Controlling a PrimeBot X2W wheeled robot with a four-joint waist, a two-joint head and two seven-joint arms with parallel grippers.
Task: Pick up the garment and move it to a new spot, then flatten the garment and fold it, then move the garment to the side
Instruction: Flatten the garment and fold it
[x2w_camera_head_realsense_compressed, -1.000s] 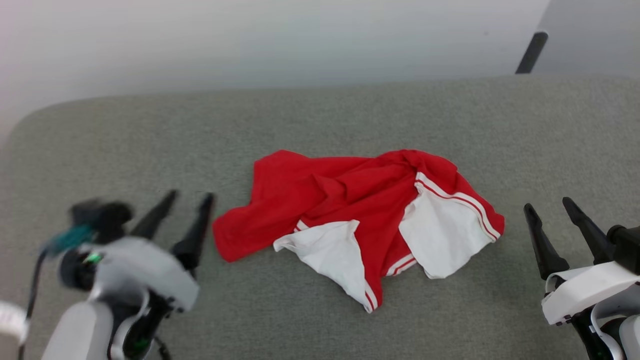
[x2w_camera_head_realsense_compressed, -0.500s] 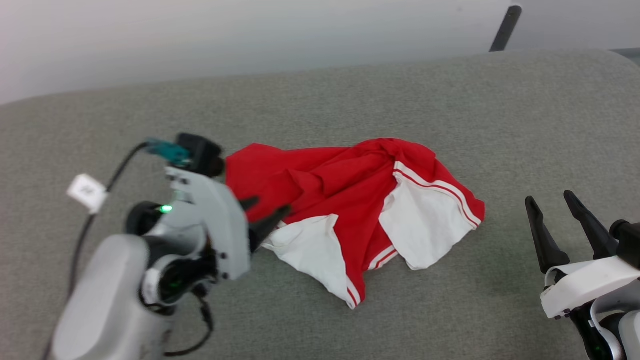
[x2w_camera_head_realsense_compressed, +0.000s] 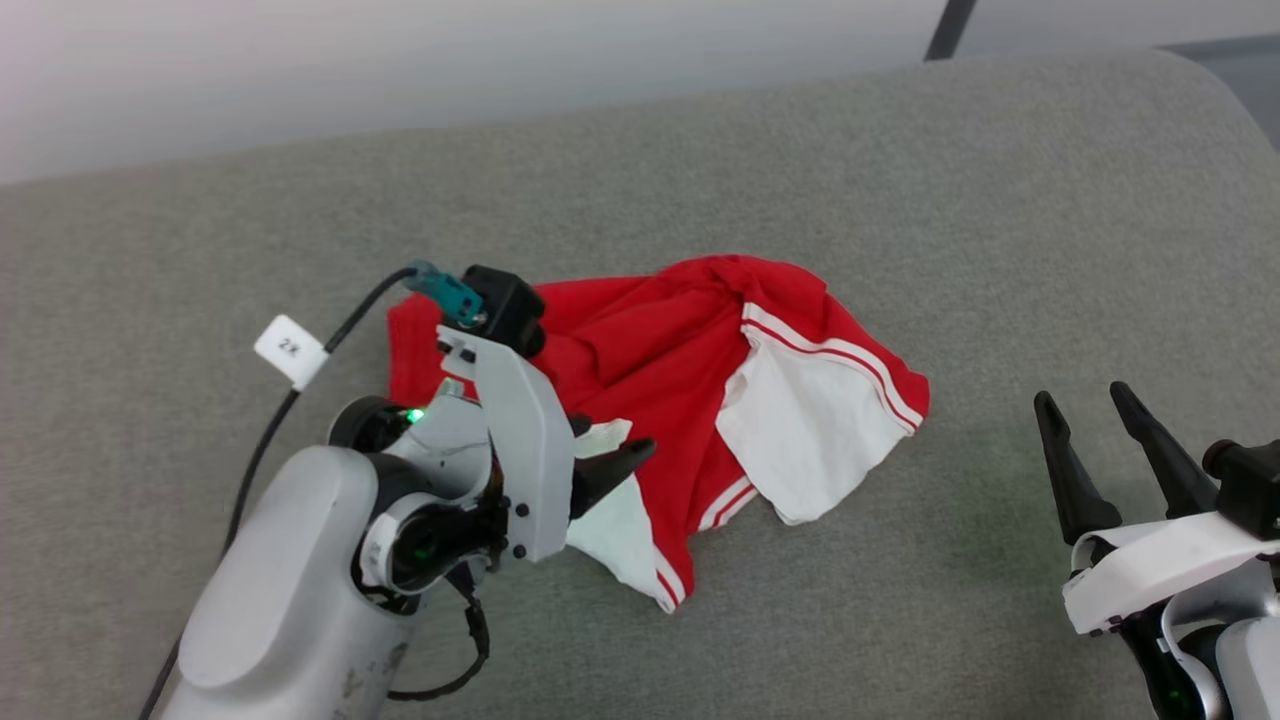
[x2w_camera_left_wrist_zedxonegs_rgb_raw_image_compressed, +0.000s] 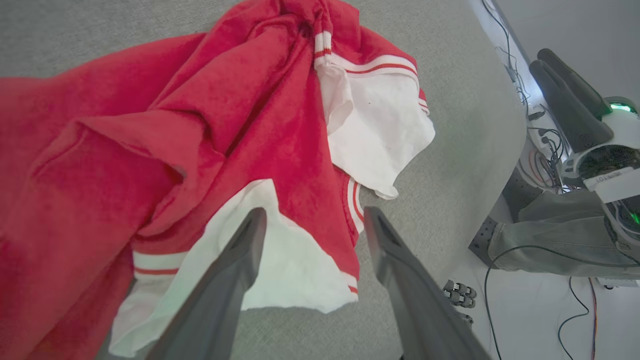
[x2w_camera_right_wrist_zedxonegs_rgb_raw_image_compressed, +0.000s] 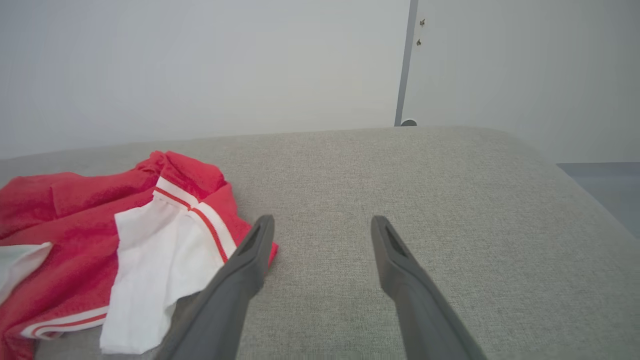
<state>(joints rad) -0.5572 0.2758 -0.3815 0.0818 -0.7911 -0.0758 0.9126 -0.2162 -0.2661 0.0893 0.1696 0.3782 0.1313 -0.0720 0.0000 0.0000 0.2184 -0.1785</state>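
The garment (x2w_camera_head_realsense_compressed: 680, 350) is a bright red shirt with white, stripe-edged sleeves, lying crumpled in the middle of the grey padded surface (x2w_camera_head_realsense_compressed: 900, 200). My left gripper (x2w_camera_head_realsense_compressed: 615, 440) hangs open over its near left part, fingers pointing right. In the left wrist view the left gripper (x2w_camera_left_wrist_zedxonegs_rgb_raw_image_compressed: 315, 212) straddles the white sleeve and red fold of the garment (x2w_camera_left_wrist_zedxonegs_rgb_raw_image_compressed: 225, 110), with nothing pinched. My right gripper (x2w_camera_head_realsense_compressed: 1082, 395) stands open at the lower right, apart from the cloth. In the right wrist view the right gripper (x2w_camera_right_wrist_zedxonegs_rgb_raw_image_compressed: 322, 220) is over bare surface, the garment (x2w_camera_right_wrist_zedxonegs_rgb_raw_image_compressed: 75, 210) to its left.
The padded surface (x2w_camera_right_wrist_zedxonegs_rgb_raw_image_compressed: 400, 175) ends in a rounded edge on the right. A dark post (x2w_camera_head_realsense_compressed: 945, 30) stands behind it against a pale wall. A black cable with a white tag (x2w_camera_head_realsense_compressed: 290, 350) trails from my left wrist. Cables (x2w_camera_left_wrist_zedxonegs_rgb_raw_image_compressed: 545, 135) lie on the floor beyond the edge.
My left arm has swung down and to the right, from beside the garment to over its left part. The head camera has shifted. The right gripper has moved a little away from the garment.
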